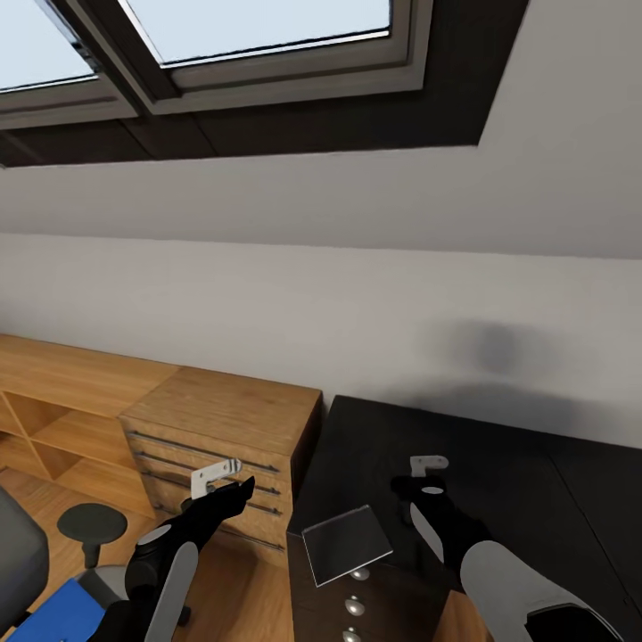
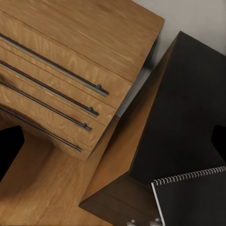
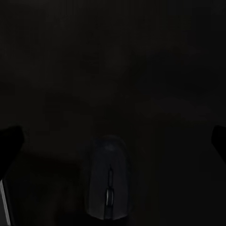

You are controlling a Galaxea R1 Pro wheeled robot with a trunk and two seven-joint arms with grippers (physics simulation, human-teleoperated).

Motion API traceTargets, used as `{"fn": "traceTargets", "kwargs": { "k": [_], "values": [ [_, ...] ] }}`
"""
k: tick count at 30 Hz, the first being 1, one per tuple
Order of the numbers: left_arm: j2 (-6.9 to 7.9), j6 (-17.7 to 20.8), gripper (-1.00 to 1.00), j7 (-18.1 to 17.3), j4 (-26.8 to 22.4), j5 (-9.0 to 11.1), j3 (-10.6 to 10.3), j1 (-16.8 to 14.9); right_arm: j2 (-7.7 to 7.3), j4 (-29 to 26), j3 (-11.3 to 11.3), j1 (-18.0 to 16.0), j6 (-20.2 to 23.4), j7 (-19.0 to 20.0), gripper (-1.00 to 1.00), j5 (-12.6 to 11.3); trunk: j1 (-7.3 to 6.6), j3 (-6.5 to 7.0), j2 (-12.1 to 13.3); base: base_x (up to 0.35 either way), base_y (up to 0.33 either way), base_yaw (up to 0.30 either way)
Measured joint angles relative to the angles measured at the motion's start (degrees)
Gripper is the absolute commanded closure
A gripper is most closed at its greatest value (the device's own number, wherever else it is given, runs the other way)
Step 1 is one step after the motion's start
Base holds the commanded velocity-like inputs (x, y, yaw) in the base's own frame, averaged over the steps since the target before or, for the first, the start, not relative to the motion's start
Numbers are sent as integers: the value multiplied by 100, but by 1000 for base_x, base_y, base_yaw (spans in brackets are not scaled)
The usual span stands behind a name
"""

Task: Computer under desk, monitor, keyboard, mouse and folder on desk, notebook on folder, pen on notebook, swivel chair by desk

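The glossy black desk (image 1: pixel 508 464) takes up the right of the head view. A dark spiral-bound notebook (image 1: pixel 348 542) lies near its front left corner, and it also appears in the left wrist view (image 2: pixel 194 197). The dark mouse (image 3: pixel 108 183) rests on the desk top just below my right gripper (image 3: pixel 113 141), which is open and empty over the desk (image 1: pixel 424 477). My left gripper (image 1: pixel 227 481) hangs open and empty over the gap between the drawer unit and the desk (image 2: pixel 188 94). At the lower left, the blue folder (image 1: pixel 53 615) lies on the grey swivel chair (image 1: pixel 18 553).
A light-wood drawer unit (image 1: pixel 223 419) with long bar handles (image 2: pixel 56 70) stands against the desk's left side, with open wooden shelves (image 1: pixel 53 419) beyond it. The sloped grey-white wall and black-framed skylights (image 1: pixel 259 36) rise behind. The chair's black armrest (image 1: pixel 91 522) sits near my left arm.
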Motion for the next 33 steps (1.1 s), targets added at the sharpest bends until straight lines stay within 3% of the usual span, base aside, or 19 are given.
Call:
{"fn": "traceTargets", "kwargs": {
  "k": [33],
  "values": [
    [0,0,-100,2,-1,0,2,0,0,39,-14,0,51,7,-100,-9,726,-594,-1326,0,0,0]
  ]
}}
